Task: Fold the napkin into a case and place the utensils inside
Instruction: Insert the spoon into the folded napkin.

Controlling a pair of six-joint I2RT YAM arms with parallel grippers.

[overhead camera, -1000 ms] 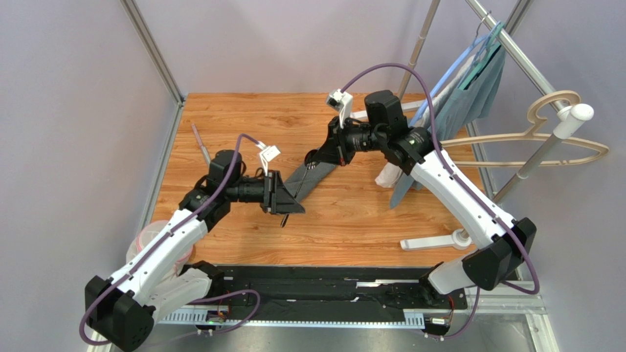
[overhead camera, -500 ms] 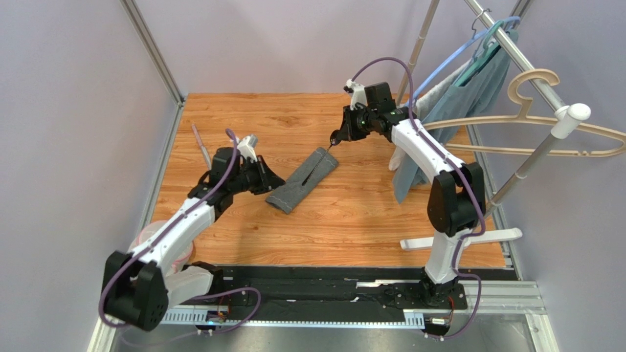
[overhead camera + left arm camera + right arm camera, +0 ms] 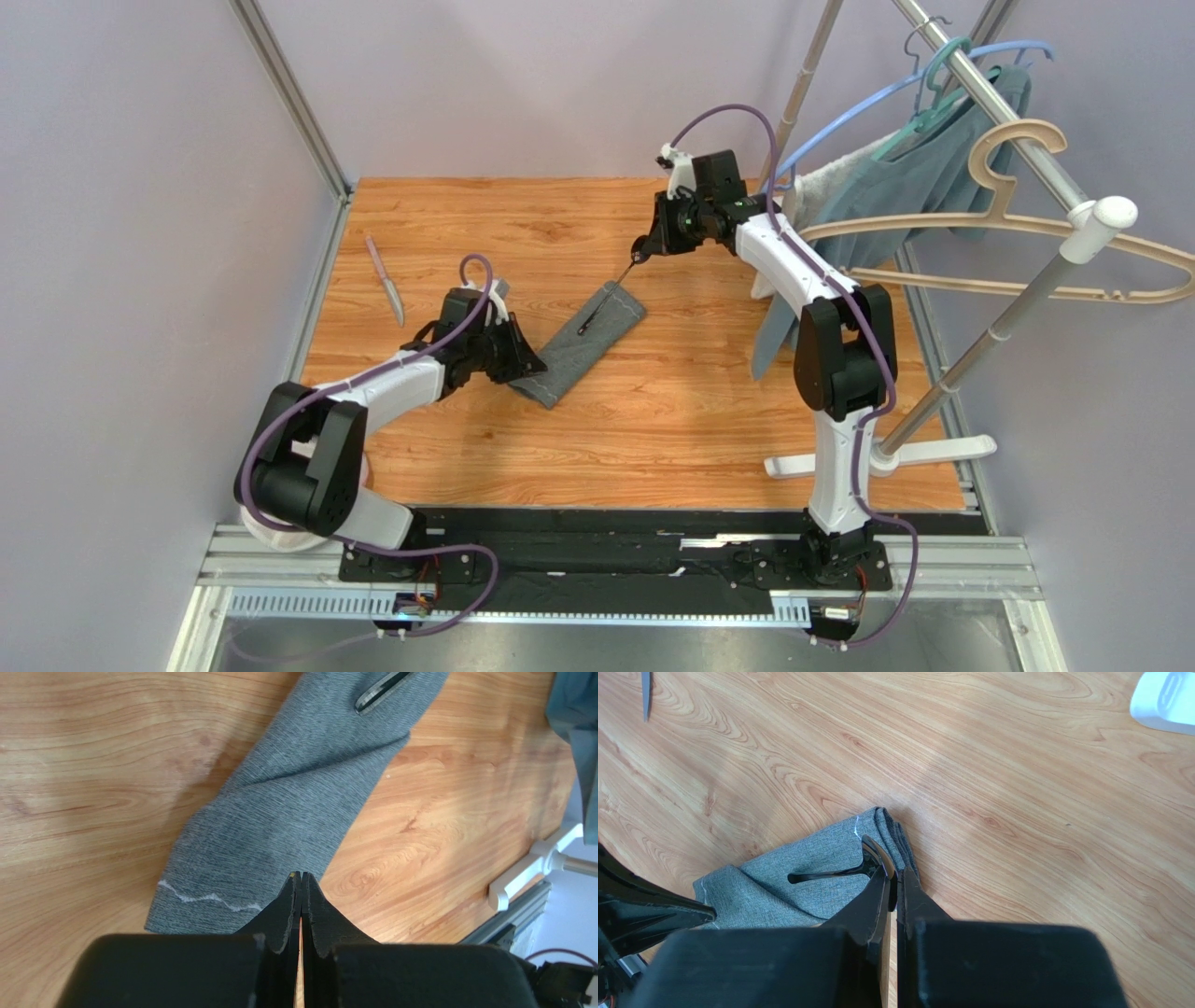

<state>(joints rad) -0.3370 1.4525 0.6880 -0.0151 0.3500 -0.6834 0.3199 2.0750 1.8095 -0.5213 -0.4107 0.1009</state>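
Dark grey cloth with pale stitching, folded into a narrow flat case [image 3: 568,361], lies diagonally in the middle of my wooden table [image 3: 673,420], and both arms are on it. On the left wrist view the case [image 3: 295,798] runs away from the camera, with a wavy pale stitch line across its near end.

Down at that near-left end sits the left gripper [image 3: 526,361], low over the wood. Close up, the left gripper [image 3: 302,876] has its jaws pressed flat together, tips right at the cloth's edge. I can't tell whether a fold of fabric is nipped between them.

Over to the other side now. At the far end of the case I've got the right gripper [image 3: 640,258], and it's clamped on the upper end of the thin black spoon [image 3: 606,298]. From its own wrist camera, the right gripper [image 3: 896,876] is closed tight on the spoon [image 3: 829,876], which slopes down until its free end rests on the case [image 3: 759,885]. The left wrist view catches the spoon [image 3: 382,689] too, its glossy end lying on top of the cloth.

And the slim silver-grey knife [image 3: 385,279] lies on bare wood near the table's left edge, well apart from the case. Only a sliver of the knife [image 3: 645,689] shows in the right wrist camera's top corner. Behind the right arm, a teal-grey garment [image 3: 940,147] hangs on a metal rack [image 3: 982,343].
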